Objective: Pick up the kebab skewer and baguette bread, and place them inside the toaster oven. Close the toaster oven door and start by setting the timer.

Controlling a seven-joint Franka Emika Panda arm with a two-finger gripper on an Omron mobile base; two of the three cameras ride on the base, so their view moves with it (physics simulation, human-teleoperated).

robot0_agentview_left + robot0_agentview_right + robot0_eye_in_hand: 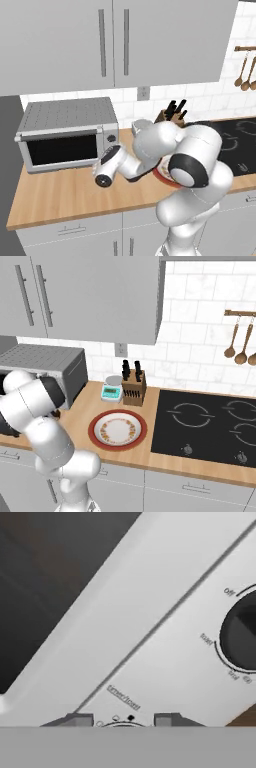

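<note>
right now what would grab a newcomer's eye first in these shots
The white arm dominates, bent across the wooden counter with its hand pushed close against the toaster oven control panel at the counter's left end, fingertips straddling a dial marked timer/toast. The toaster oven door is closed. Next the eye goes to the red-rimmed plate on the counter between the oven and the black cooktop, with a knife block behind it.

even, soft rendered light, no glare – faint shadows under the cabinets (115, 40) and arm. base views slightly coarse and blocky. hand view rolled, very close – panel lettering beside the knob (242, 634) smeared, door glass (50, 577) dim.
</note>
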